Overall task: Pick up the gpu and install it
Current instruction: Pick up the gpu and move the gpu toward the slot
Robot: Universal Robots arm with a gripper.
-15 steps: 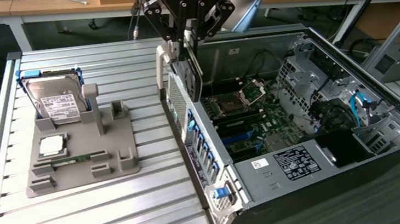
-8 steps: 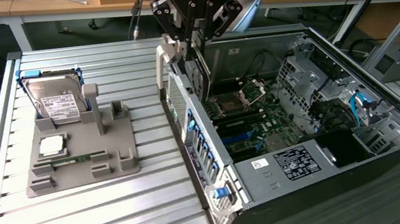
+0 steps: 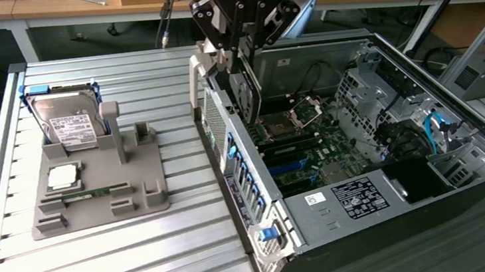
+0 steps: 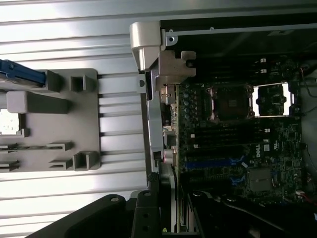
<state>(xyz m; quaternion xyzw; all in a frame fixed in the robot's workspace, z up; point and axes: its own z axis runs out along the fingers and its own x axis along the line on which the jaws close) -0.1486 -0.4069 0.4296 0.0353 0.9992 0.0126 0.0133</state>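
My gripper (image 3: 237, 56) hangs over the rear wall of the open computer case (image 3: 455, 122) and is shut on the gpu (image 3: 246, 94). The gpu is a thin black card held on edge, with its lower edge well above the motherboard (image 3: 307, 156) beside the case's back panel. In the wrist view the gpu (image 4: 167, 148) appears edge-on, its silver bracket (image 4: 173, 69) at the far end, running along the case's rear wall next to the motherboard (image 4: 233, 144). There the gripper (image 4: 171, 203) clamps the card from both sides.
A grey fixture (image 3: 97, 203) on the slatted table at the exterior view's left holds a silver hard drive (image 3: 68, 123), a CPU (image 3: 64, 174) and a green memory stick (image 3: 96, 191). The CPU socket (image 3: 288, 119) and the cables and drive cage (image 3: 390, 95) sit inside the case.
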